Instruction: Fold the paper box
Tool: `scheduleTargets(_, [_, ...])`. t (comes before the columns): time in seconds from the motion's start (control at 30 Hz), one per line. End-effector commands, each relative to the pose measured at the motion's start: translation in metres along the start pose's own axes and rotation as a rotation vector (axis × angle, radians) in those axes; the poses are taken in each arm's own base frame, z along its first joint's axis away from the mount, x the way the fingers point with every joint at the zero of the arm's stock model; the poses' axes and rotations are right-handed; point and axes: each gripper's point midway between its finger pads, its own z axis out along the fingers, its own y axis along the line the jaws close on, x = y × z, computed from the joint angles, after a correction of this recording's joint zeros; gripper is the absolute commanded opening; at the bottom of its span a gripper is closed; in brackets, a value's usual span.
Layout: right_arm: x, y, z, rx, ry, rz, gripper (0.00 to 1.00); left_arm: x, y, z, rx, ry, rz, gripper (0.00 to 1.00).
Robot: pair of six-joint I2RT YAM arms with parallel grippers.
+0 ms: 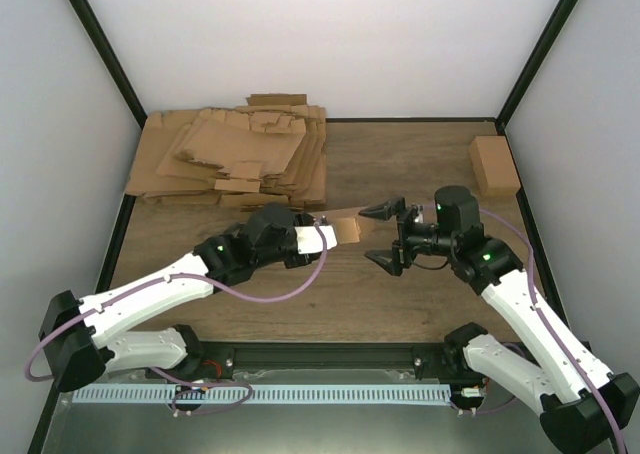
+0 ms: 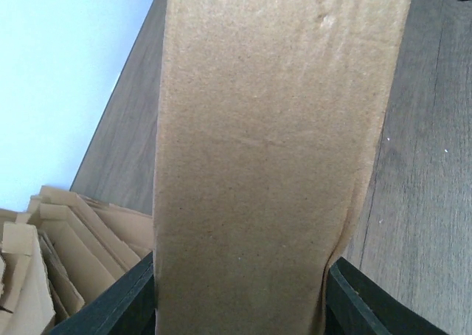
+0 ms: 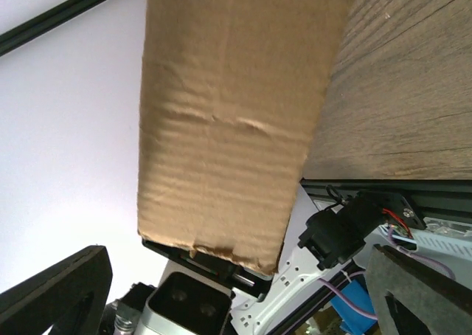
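Paper box: we see the paper box [image 1: 344,230] raised near the middle of the table [image 1: 420,304], a plain brown folded piece pointing toward 3 o'clock in the top view.
Left pincer: the left gripper [image 1: 325,236] is clamped on the paper box at its 9 o'clock end; in the left wrist view we see a dark finger [image 2: 122,309] pressed against each side of the cardboard.
Right pincer: the right gripper [image 1: 379,236] has its jaws wide apart, just at 3 o'clock of the box's free end and facing it, one tip toward 12 o'clock and the other toward 6.
Contact on the right: neither right fingertip touches the cardboard.
Right wrist view: the box fills the upper middle, with light creases across its face.
Heap: a heap of flat sheets [image 1: 235,154] lies at 10 o'clock on the table.
Other carton: a small closed carton [image 1: 494,164] sits at 2 o'clock by the far right edge, well apart from both arms.
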Motion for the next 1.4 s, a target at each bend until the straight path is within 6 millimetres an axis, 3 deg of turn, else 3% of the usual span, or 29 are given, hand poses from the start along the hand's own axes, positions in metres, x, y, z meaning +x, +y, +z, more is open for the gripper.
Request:
scheduleTargets(0.0, [0.0,0.013,-0.002,-0.044,0.0,0.027,0.96,-0.014,-0.001,-0.007,0.0,-0.08,0.033,0.42])
scheduleTargets(0.67, [-0.015,0.006,-0.001,-0.037,-0.077,0.051,0.79,-0.029,-0.013,-0.027,0.037,-0.186,0.071,0.43])
scheduleTargets(1.13, [-0.014,0.006,0.0,-0.032,-0.068,0.047,0.53,-0.029,-0.014,-0.028,0.035,-0.192,0.079,0.47])
scheduleTargets(1.27, [-0.017,0.01,-0.004,-0.052,-0.096,0.034,0.45,-0.03,-0.015,-0.027,0.044,-0.194,0.077,0.53])
scheduleTargets(1.37, [-0.022,0.013,-0.005,-0.079,-0.132,0.018,0.42,-0.034,-0.019,-0.03,0.074,-0.215,0.069,0.7])
